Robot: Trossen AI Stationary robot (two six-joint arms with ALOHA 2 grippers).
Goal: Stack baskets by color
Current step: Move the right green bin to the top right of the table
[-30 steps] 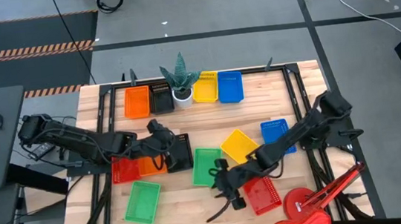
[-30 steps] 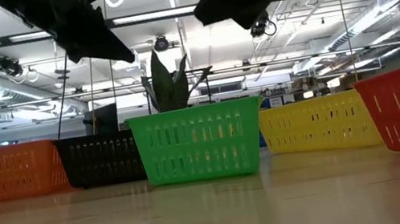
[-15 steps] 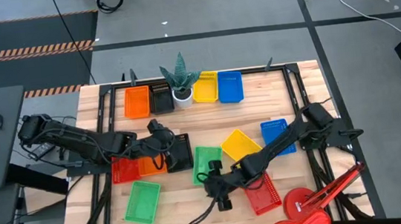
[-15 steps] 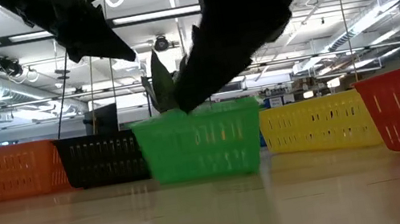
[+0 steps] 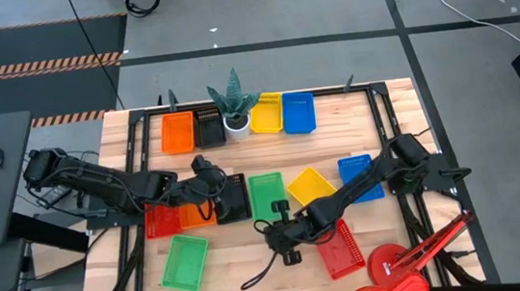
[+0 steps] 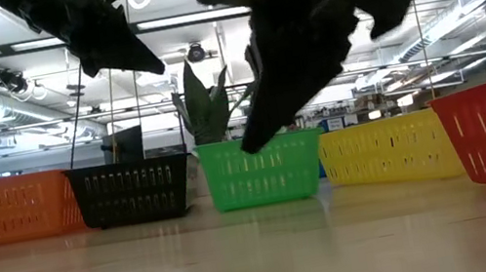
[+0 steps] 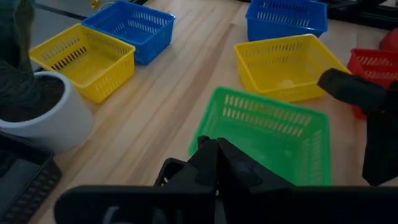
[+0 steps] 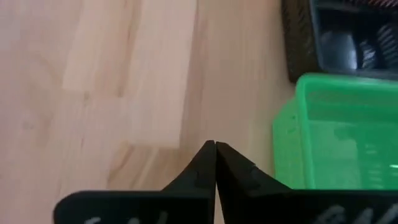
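Mid-table: right claw (image 5: pixel 285 243) together, empty | green basket (image 5: pixel 266 195) beside black basket (image 5: pixel 233 198)

Right gripper (image 8: pixel 215 144): two dark fingers pressed together to a point, empty, above bare wooden table (image 8: pixel 106 81). Green basket (image 8: pixel 342 137): mesh-walled, just beside the fingertips. Black basket (image 8: pixel 348 43): beyond the green basket, almost touching its far wall.
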